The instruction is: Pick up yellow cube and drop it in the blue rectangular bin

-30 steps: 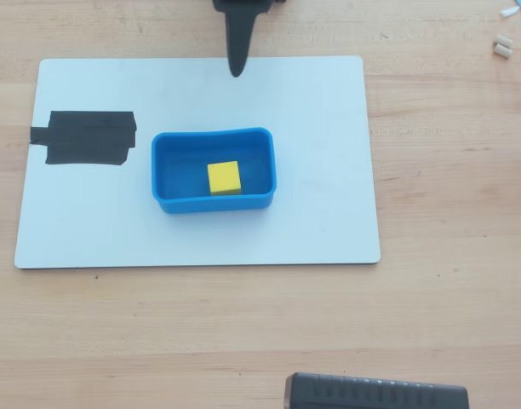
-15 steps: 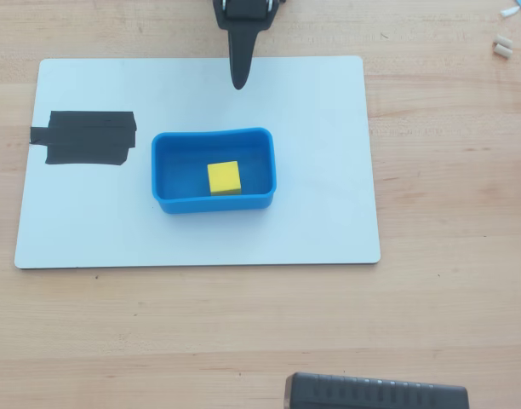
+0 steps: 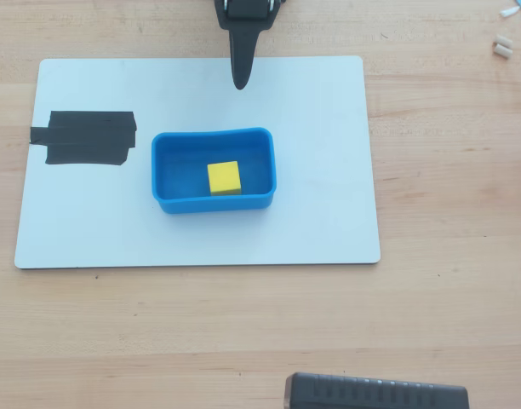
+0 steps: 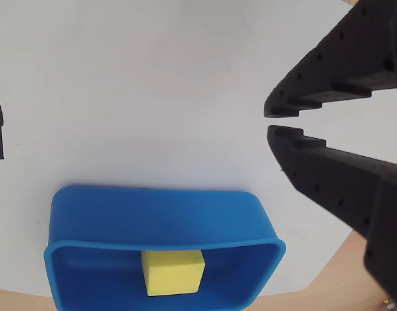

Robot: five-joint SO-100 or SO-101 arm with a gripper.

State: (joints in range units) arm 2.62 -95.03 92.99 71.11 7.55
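The yellow cube sits on the floor of the blue rectangular bin, slightly right of centre in the overhead view. The bin rests on a white board on the wooden tabletop, with a black tape patch to its left. The claw hangs above the board beyond the bin's far rim — empty, its tips nearly together with only a thin gap between them.

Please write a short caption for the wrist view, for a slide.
Yellow cube lies inside the blue bin on a white board; gripper nearly closed, empty.
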